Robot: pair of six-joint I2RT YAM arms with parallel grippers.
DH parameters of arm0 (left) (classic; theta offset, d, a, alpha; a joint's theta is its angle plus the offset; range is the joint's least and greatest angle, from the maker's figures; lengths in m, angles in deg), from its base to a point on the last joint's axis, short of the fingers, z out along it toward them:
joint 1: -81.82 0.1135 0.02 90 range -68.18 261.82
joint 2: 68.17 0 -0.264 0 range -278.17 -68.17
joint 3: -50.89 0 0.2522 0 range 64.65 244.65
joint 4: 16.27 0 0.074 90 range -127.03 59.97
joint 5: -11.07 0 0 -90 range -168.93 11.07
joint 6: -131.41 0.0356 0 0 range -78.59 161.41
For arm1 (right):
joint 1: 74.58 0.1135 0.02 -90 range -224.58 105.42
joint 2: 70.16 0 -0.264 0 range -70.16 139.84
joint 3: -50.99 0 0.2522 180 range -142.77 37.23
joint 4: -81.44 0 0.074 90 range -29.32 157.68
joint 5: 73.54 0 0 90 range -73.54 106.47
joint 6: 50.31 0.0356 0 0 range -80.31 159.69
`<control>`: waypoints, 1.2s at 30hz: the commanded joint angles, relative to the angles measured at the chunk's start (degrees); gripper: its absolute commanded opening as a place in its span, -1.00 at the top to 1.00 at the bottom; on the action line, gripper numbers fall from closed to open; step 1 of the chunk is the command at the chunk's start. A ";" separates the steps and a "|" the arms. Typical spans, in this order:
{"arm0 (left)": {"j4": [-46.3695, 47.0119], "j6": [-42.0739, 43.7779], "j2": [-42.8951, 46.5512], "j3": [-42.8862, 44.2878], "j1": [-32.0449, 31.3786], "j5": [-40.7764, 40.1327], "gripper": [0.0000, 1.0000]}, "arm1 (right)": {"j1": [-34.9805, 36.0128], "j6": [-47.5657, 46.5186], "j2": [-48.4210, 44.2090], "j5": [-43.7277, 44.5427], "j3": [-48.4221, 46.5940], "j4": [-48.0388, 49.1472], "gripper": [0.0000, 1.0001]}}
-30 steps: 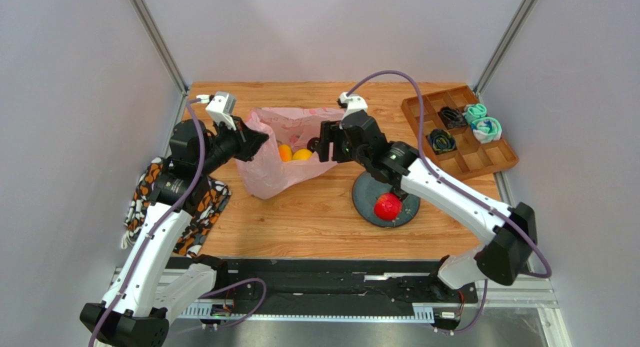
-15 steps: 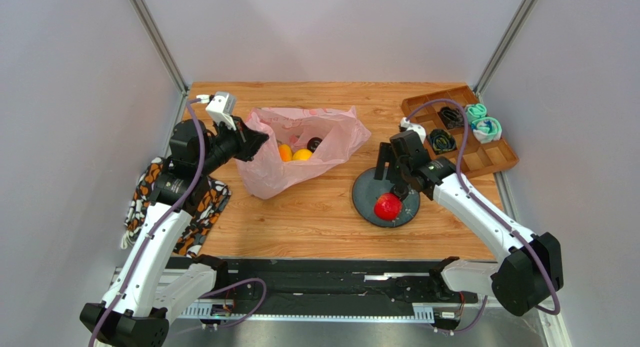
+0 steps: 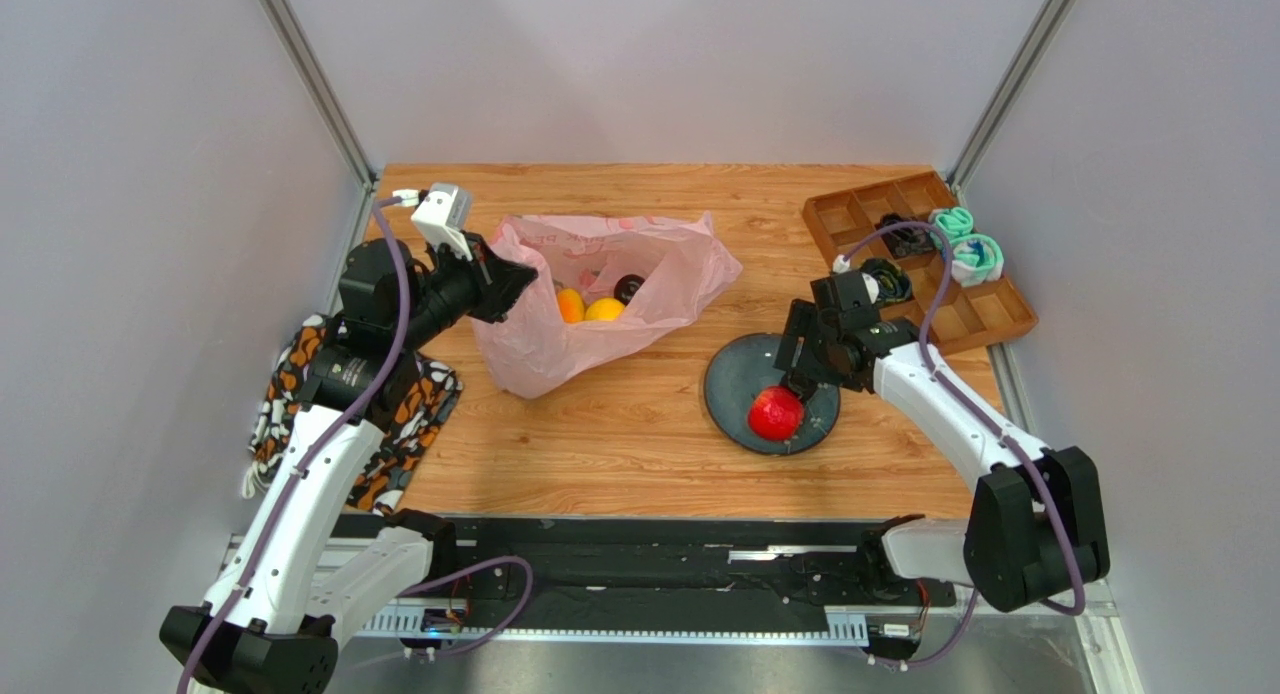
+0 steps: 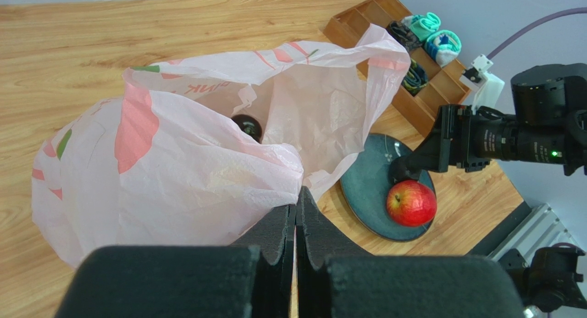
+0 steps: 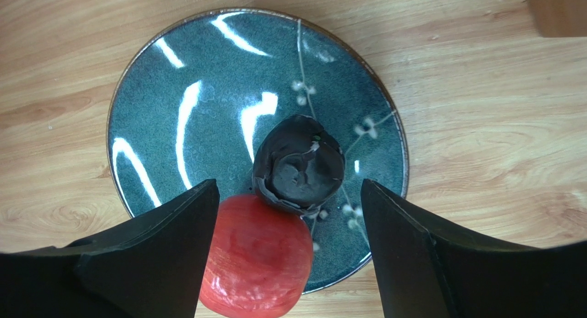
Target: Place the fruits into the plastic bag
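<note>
Right tool (image 5: 288, 194): released, jaws spread wide. It hangs over the red apple (image 5: 256, 259), which sits between and just below the fingers, on the wrist-side rim of the dark plate (image 5: 193, 125). I judge it is lined up to straddle the dark lump.

A dark crumpled lump (image 5: 298, 163) touches the apple's far side; I can't identify it.

Left tool (image 4: 296, 211): clenched on the plastic bag (image 4: 207, 160) rim, lifting it so the mouth gapes plateward. Inside are two citrus (image 3: 604, 310) fruits and a dark ball (image 4: 246, 125).

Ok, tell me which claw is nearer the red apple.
Right. The right claw hangs open just over the red apple on the dark plate; the left claw is far off to the left, shut on the plastic bag edge.
</note>
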 commanded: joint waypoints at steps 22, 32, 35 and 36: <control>0.61 0.32 0.68 2.55 0.24 -0.28 1.00 | -1.76 0.93 10.26 -0.16 1.39 6.72 -0.01; -0.26 0.76 0.59 3.07 0.24 -0.63 1.00 | -1.76 0.76 6.32 1.50 -0.18 4.00 0.51; -0.35 0.76 0.50 3.25 0.24 -0.54 1.00 | -1.85 0.67 4.73 2.30 -0.89 2.86 0.52; -0.44 0.76 0.50 3.34 0.24 -0.37 1.00 | -1.76 0.76 3.34 2.30 -1.07 2.59 0.53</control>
